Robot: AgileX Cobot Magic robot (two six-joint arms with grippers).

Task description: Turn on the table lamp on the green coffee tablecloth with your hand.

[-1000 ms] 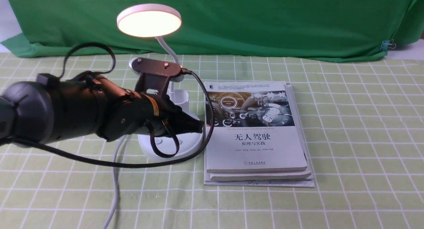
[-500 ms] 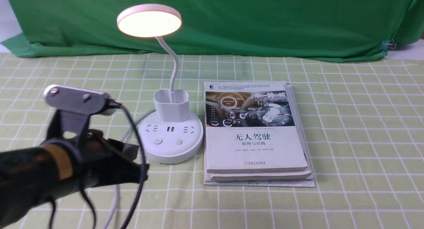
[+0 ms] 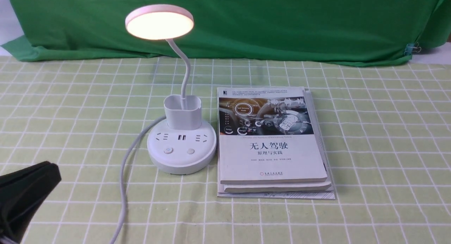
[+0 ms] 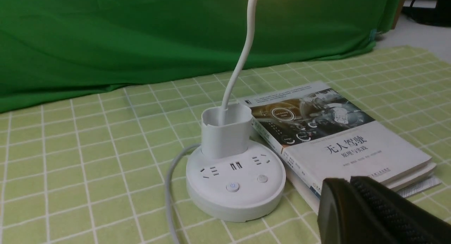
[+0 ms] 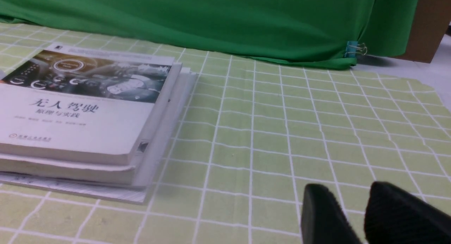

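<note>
Looking from the front, we see the table lamp point(image 3: 182, 114) lit. Its disc head glows warm above a bent neck, and its round base stands on the green coffee tablecloth point(image 3: 370, 131), left of centre. The left wrist view cuts the head off but brings the base close, so we can read the sockets and a power mark on one of the two buttons. A white cord point(image 3: 123, 187) runs from the base toward the near edge. Just beside the base, on its right, lies a stack of books point(image 3: 271, 141); we cannot tell whether the two touch.

The left gripper point(image 3: 53, 173) shows only as a black tip at the lower left corner, well apart from the lamp. Its own camera shows the fingers pressed together on nothing. Only the right wrist view shows the right gripper point(image 5: 348, 191), its fingers a little apart over bare cloth, clear of the books. Behind everything hangs a dark green backdrop point(image 3: 282, 25) with a binder clip point(image 5: 354, 48) at its right edge.
</note>
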